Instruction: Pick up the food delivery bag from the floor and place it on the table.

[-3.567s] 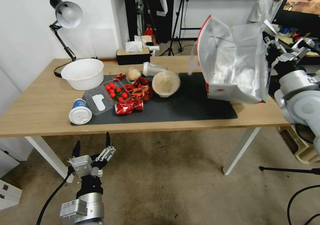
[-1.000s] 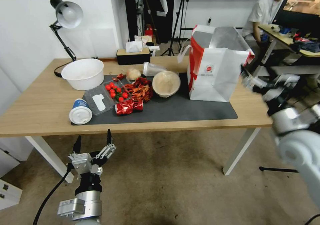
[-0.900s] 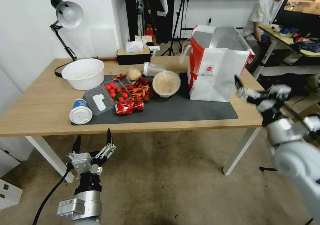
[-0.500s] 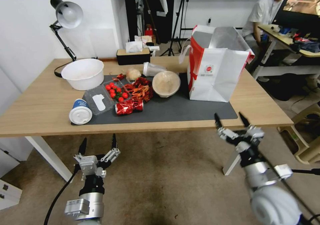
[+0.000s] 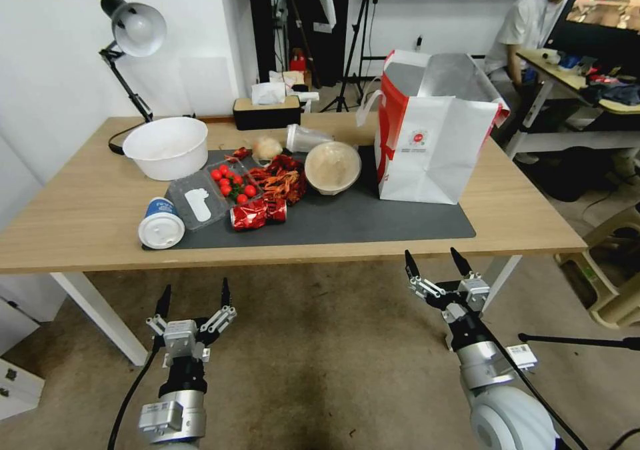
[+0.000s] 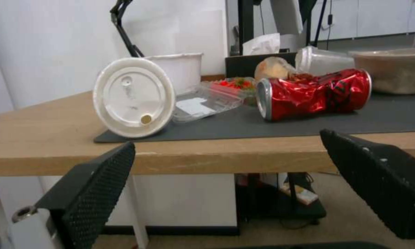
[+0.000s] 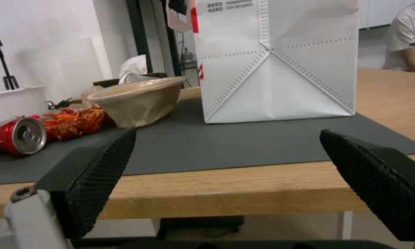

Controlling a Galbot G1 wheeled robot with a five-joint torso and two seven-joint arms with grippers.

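The food delivery bag [image 5: 433, 143], white with red sides and a foil-lined open mouth, stands upright on the right end of the dark grey mat [image 5: 373, 220] on the light-wood table [image 5: 527, 217]. The right wrist view shows the bag [image 7: 281, 62] from low in front. My right gripper [image 5: 435, 267] hangs open below the table's front edge, over the beige floor [image 5: 333, 357], well clear of the bag. To the left, my left gripper [image 5: 193, 297] is open too, also under the front edge.
On the mat's left half lie a crushed red can [image 5: 257, 213], a tray of tomatoes [image 5: 230, 182], a lidded bowl [image 5: 332, 167] and a tipped cup [image 5: 160, 227]. A white bowl [image 5: 165, 147] and desk lamp [image 5: 133, 30] stand at the back left. White table legs [image 5: 477, 310] flank both grippers.
My right arm has let go of the bag, which now stands on the table, and swung down and left under the front edge. The left gripper shifted slightly lower.
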